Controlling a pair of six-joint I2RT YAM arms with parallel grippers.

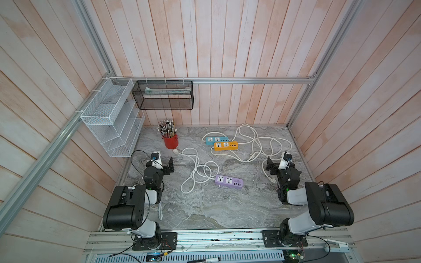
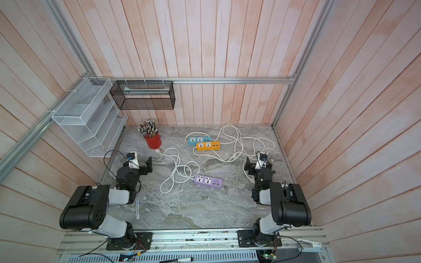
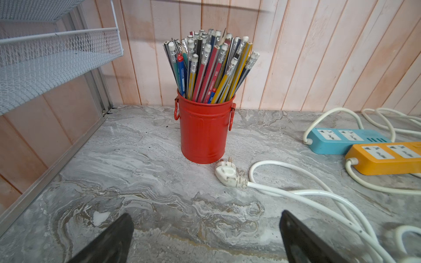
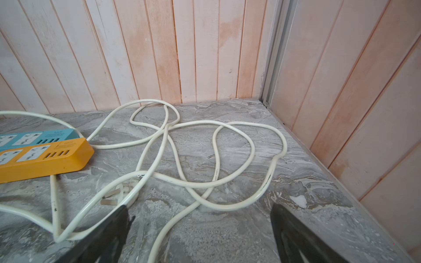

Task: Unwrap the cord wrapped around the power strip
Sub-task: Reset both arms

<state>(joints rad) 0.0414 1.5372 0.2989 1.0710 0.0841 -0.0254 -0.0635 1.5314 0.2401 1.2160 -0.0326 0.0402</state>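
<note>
A purple power strip (image 1: 229,181) lies flat mid-table, and its white cord (image 1: 196,168) trails off in loose loops to a plug (image 3: 227,174) beside the red can. No cord is wound around its body. A blue strip (image 1: 216,140) and an orange strip (image 1: 225,145) lie side by side farther back, their cords (image 4: 227,123) sprawled in loops at the back right. My left gripper (image 1: 169,166) stands open over bare table left of the purple strip's cord. At the right, my right gripper (image 1: 270,165) is open just above the loose cords and holds nothing.
A red can of pencils (image 1: 170,141) stands at the back left. A white mesh rack (image 1: 109,118) and a black mesh basket (image 1: 163,95) hang on the walls above it. A small white strip (image 1: 160,210) lies by the left arm. Walls close in on three sides.
</note>
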